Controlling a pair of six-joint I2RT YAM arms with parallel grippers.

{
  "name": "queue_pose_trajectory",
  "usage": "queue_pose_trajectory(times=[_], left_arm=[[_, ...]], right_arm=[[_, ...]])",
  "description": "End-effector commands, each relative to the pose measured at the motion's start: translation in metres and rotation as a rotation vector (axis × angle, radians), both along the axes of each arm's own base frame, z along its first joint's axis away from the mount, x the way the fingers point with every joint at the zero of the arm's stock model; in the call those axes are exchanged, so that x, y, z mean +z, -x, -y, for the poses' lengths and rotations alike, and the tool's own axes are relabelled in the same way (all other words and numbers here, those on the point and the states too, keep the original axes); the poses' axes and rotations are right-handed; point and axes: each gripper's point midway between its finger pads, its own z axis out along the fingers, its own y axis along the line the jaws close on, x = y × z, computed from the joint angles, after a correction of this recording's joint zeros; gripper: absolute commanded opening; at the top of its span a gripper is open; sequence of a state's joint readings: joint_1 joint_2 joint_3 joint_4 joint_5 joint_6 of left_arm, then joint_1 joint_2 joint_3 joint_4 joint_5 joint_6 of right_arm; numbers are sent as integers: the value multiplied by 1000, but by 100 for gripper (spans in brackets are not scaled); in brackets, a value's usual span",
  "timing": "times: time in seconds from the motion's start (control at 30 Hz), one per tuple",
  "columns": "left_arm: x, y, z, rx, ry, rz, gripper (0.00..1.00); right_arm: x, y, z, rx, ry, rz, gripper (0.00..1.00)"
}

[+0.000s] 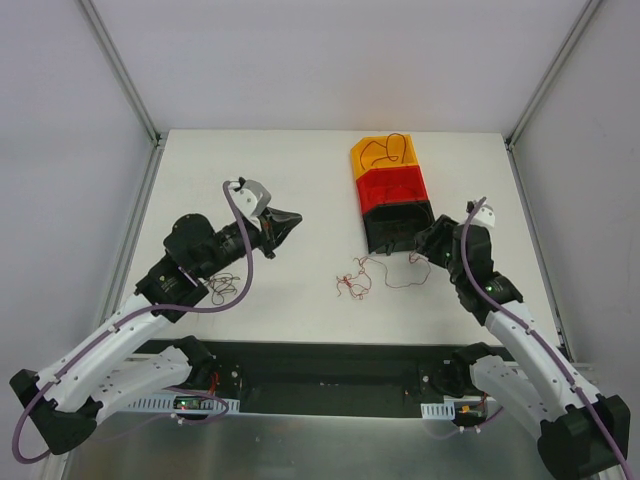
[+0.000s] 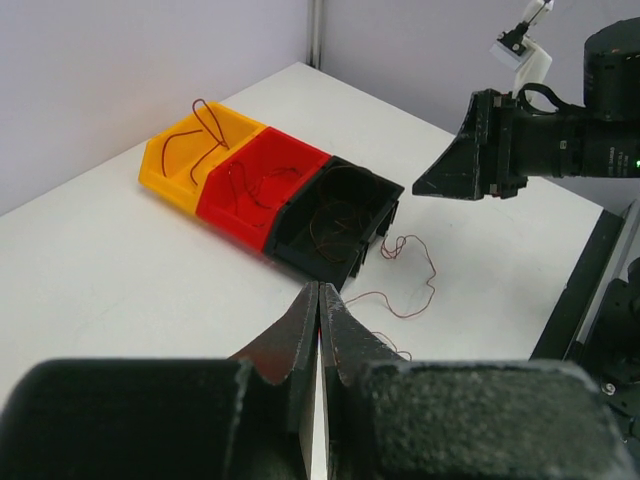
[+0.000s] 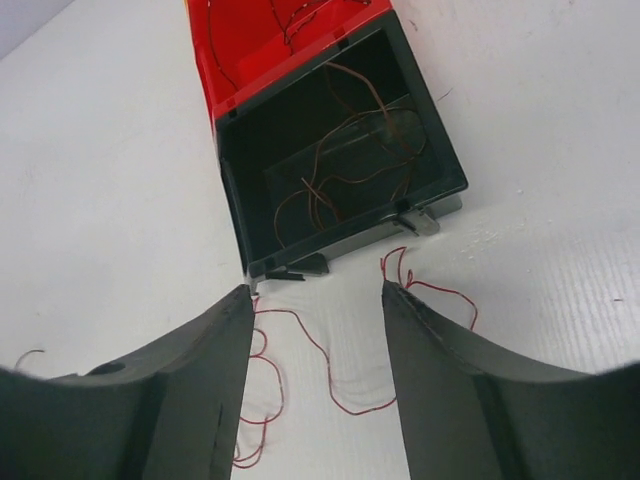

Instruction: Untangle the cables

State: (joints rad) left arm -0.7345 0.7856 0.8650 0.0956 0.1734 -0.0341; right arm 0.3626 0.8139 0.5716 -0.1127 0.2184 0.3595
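Cables, thin curly red wires [image 1: 365, 278], lie loose on the white table [image 1: 300, 170] just in front of the black plastic bin [image 3: 232, 190]. More wires sit inside it, inside the red plastic bin [image 2: 225, 215] and inside the orange-yellow plastic bin [image 2: 165, 185]. Your right gripper [image 3: 318, 290] hangs over the loose strands, jaws spread, grasping nothing. Your left gripper [image 2: 320, 300] is clenched tight, well apart from the bins.
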Motion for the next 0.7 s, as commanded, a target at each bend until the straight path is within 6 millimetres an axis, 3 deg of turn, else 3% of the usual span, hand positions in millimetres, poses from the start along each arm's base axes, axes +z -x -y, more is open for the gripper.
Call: queue_pose_trajectory(times=[0.0,0.07,0.2,0.27,0.47,0.67], left_arm=[[16,3,6,-26,20,36,0],[15,2,5,-20,14,26,5],[14,2,5,-19,16,19,43],[13,2,6,-19,15,8,53],[11,2,7,-20,5,4,62],[11,3,8,-28,3,1,64]], right_arm=[[-23,5,9,-19,12,-63,65],[-41,9,20,-47,34,-114,70],[-62,8,30,-60,-53,-183,75],[-72,8,26,-53,-137,-225,75],[-100,7,36,-85,-135,-303,66],[-107,0,34,1,-76,-327,65]])
